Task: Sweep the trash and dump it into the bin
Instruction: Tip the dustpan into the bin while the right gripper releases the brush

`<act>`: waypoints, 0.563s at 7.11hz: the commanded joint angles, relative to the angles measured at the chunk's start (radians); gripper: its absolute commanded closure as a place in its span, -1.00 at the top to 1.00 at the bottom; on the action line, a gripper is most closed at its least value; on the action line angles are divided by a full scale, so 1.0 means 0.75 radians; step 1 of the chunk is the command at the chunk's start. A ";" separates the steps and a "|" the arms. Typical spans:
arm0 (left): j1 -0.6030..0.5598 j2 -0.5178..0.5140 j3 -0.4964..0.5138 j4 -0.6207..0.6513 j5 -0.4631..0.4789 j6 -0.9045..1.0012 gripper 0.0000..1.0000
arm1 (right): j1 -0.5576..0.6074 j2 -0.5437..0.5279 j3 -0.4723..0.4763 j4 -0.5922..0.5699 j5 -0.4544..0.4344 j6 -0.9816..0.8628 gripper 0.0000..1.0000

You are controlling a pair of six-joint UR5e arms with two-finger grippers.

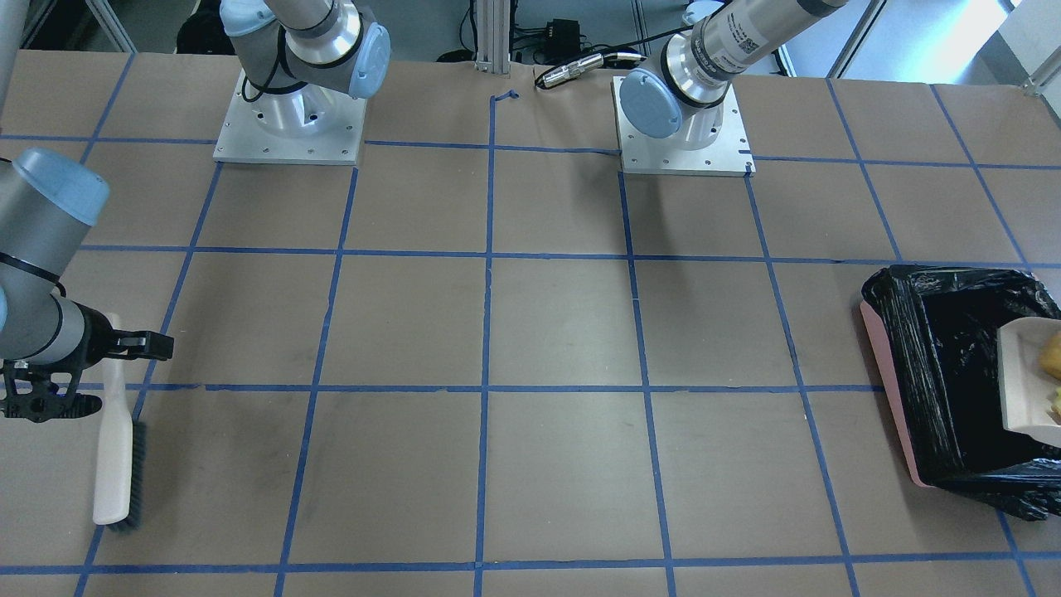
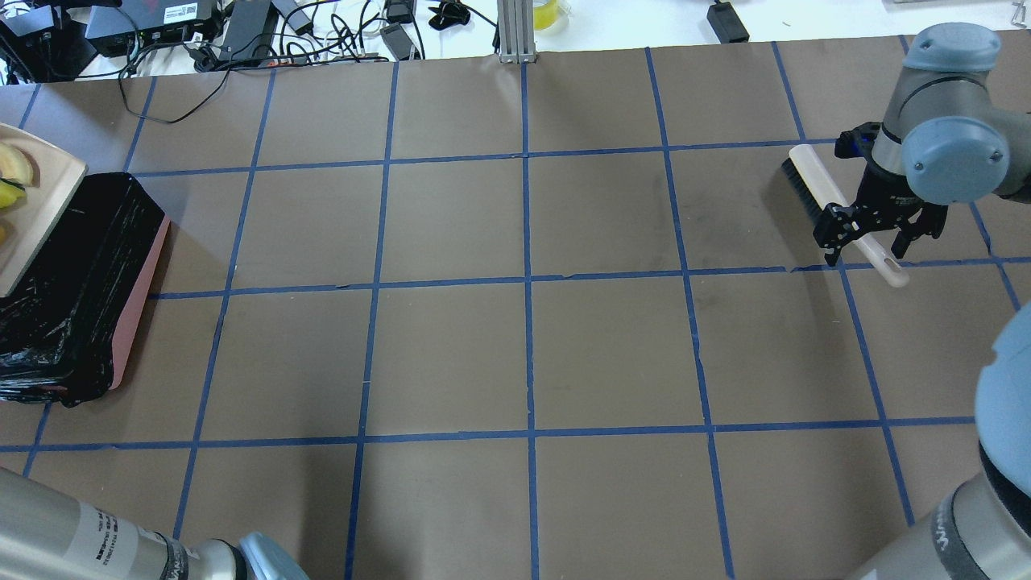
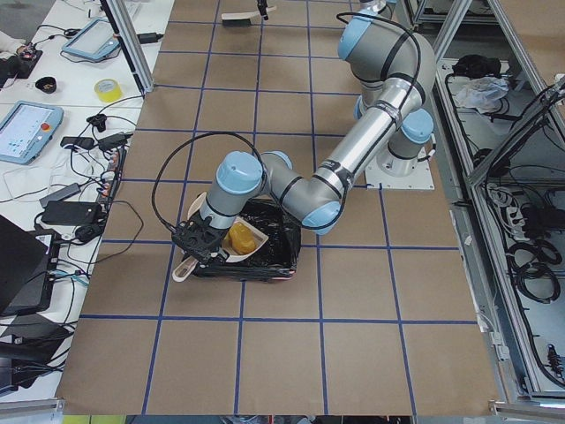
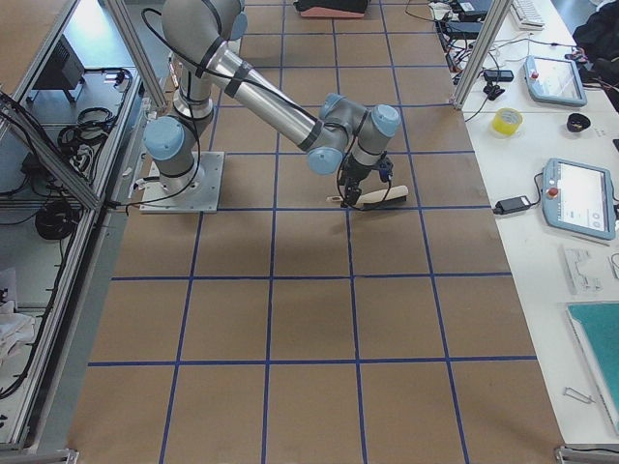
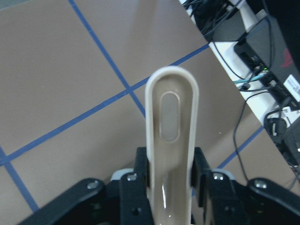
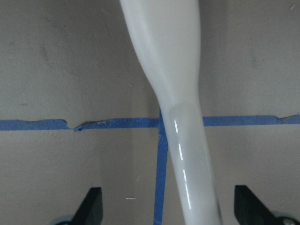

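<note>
My left gripper point(image 5: 171, 174) is shut on the beige dustpan's handle point(image 5: 171, 117). It holds the dustpan point(image 1: 1021, 383) over the pink bin point(image 1: 889, 390) with its black bag, at the table's end. Trash lies in the pan: a golden-brown lump point(image 1: 1051, 352) and a yellow-green piece point(image 1: 1055, 404). The overhead view shows yellow pieces point(image 2: 16, 165) in the pan point(image 2: 44, 209) above the bin point(image 2: 89, 274). My right gripper point(image 2: 874, 235) is open, its fingers point(image 6: 91, 206) wide on either side of the brush handle point(image 6: 178, 93). The brush point(image 1: 116, 448) lies on the table.
The brown table point(image 2: 523, 346) carries a grid of blue tape. Both arm bases point(image 1: 290, 116) stand at its robot edge. Cables and power bricks point(image 2: 242, 32) lie beyond the far edge. Tablets and a tape roll point(image 4: 508, 121) sit on a side bench.
</note>
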State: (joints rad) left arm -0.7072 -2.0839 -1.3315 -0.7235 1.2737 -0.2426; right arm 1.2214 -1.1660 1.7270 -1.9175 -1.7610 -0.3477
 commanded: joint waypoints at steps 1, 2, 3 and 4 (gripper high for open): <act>0.000 0.003 -0.014 0.050 -0.143 0.033 -1.00 | 0.002 -0.024 -0.028 0.002 0.000 -0.003 1.00; 0.008 0.003 -0.022 0.052 -0.265 0.096 -1.00 | 0.008 -0.041 -0.073 0.018 0.002 -0.007 1.00; 0.022 0.011 -0.020 0.057 -0.287 0.161 -1.00 | 0.020 -0.085 -0.122 0.039 0.004 -0.007 1.00; 0.043 0.005 -0.020 0.091 -0.356 0.174 -1.00 | 0.067 -0.146 -0.183 0.124 0.002 -0.001 1.00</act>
State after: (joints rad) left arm -0.6905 -2.0786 -1.3461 -0.6763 1.0622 -0.1394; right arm 1.2413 -1.2284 1.6403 -1.8790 -1.7590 -0.3513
